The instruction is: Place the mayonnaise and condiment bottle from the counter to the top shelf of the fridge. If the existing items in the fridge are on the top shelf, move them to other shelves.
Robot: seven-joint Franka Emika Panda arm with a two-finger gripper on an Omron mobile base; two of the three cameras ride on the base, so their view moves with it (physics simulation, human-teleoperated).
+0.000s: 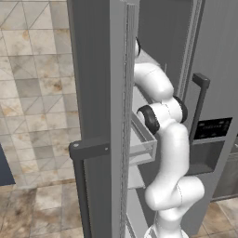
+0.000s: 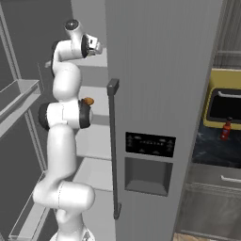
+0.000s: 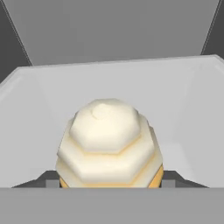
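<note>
Arm is being reached deep into the open fridge (image 2: 160,94), up at the top shelf (image 3: 183,113). A pale, bun-like item (image 3: 109,144) is being framed between the fingertips of the hand (image 3: 109,183); whether it is being clamped cannot be told. A second bun (image 2: 87,100) is sitting on a lower shelf. The condiment bottle (image 2: 226,130) is waiting on the surface (image 2: 212,146). Most of the task is being judged as left.

I see the arm (image 2: 66,122) reaching into the open fridge (image 2: 160,70), left of its door handle (image 2: 113,146). A food piece (image 3: 109,144) sits on a shelf (image 3: 188,109) just ahead of the gripper (image 3: 109,183), between its fingertips. Right of the fridge, the condiment bottle (image 2: 226,129) stands on the counter (image 2: 212,150).
</note>
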